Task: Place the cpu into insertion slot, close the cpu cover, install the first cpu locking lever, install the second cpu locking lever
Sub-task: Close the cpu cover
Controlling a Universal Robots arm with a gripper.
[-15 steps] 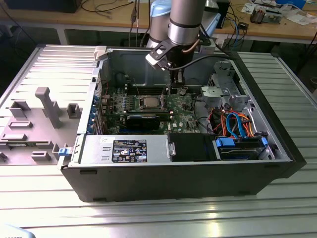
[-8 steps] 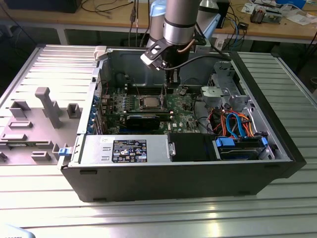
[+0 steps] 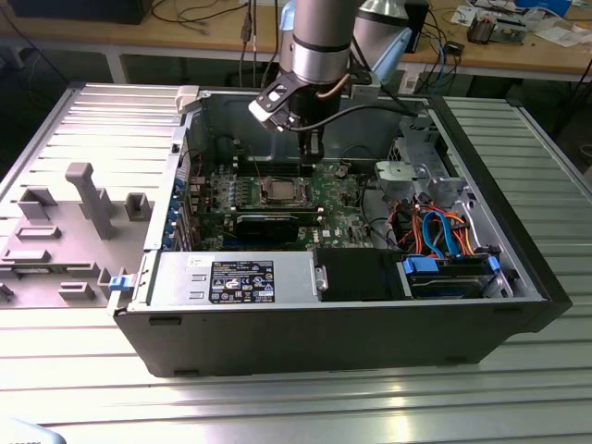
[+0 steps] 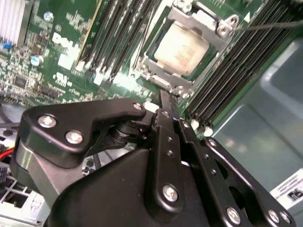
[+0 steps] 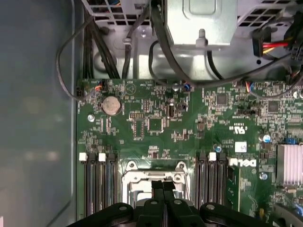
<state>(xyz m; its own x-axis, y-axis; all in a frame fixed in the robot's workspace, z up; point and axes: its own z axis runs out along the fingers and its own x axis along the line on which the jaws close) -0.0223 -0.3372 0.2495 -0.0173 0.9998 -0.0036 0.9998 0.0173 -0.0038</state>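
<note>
Jaws are clenched tight with nothing between them, hovering low over the green motherboard [image 5: 156, 123] inside the open PC case [image 3: 324, 338]. The cpu [image 4: 182, 47] is already sitting in the insertion slot [image 5: 142, 178], right off the tips of the jaws. The cpu cover [image 4: 156, 64] looks folded down flat around it. Memory slots [image 5: 99, 184] run along either side of the jaws.
</note>
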